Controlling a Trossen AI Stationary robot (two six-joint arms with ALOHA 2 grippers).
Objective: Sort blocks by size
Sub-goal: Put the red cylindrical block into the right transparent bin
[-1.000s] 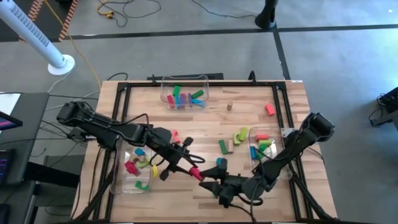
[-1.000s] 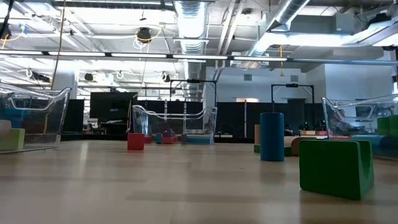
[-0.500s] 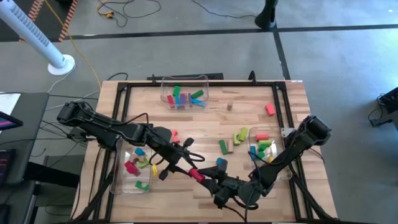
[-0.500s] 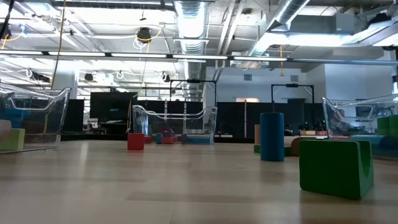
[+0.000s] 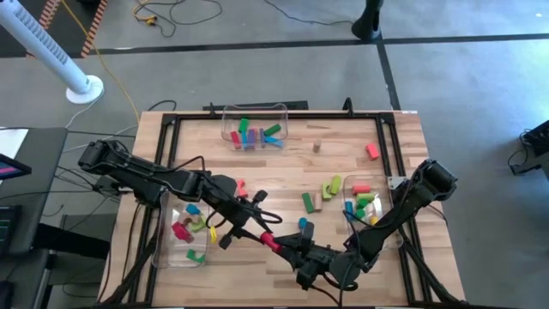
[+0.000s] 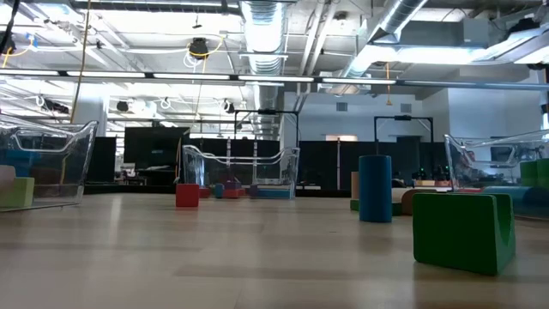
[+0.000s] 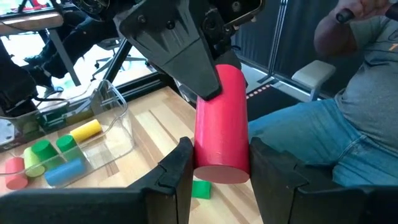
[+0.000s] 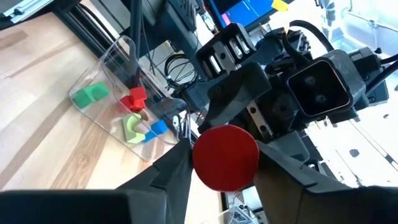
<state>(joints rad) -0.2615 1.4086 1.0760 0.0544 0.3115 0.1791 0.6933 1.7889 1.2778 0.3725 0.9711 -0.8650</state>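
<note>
A pale wooden worktop (image 5: pixel 283 163) is sitting inside a black frame on a grey floor, with an open hall of ducts and strip lights stretching behind it in the low view. The sorting is looking well advanced but unfinished: three clear bins are already holding blocks, the far bin (image 5: pixel 255 120), the left bin (image 5: pixel 171 249) and the right bin (image 5: pixel 350 225). Several blocks are still lying loose, among them a red block (image 5: pixel 371 151) near the far right corner, a small tan block (image 5: pixel 316 147) and a green pair (image 5: pixel 331 187) beside the right bin.

A red cylinder (image 7: pixel 221 124) is being passed between the arms above the near edge of the worktop. The left gripper (image 7: pixel 217 171) is holding one end of it with narrow jaws, each finger pressing a side. The right gripper (image 8: pixel 221 165) is reaching in from the opposite end, its jaws flanking the round face on both sides; whether they are gripping it yet cannot be told. The cylinder is looking smooth, glossy and fairly thick, longer than it is wide.
</note>
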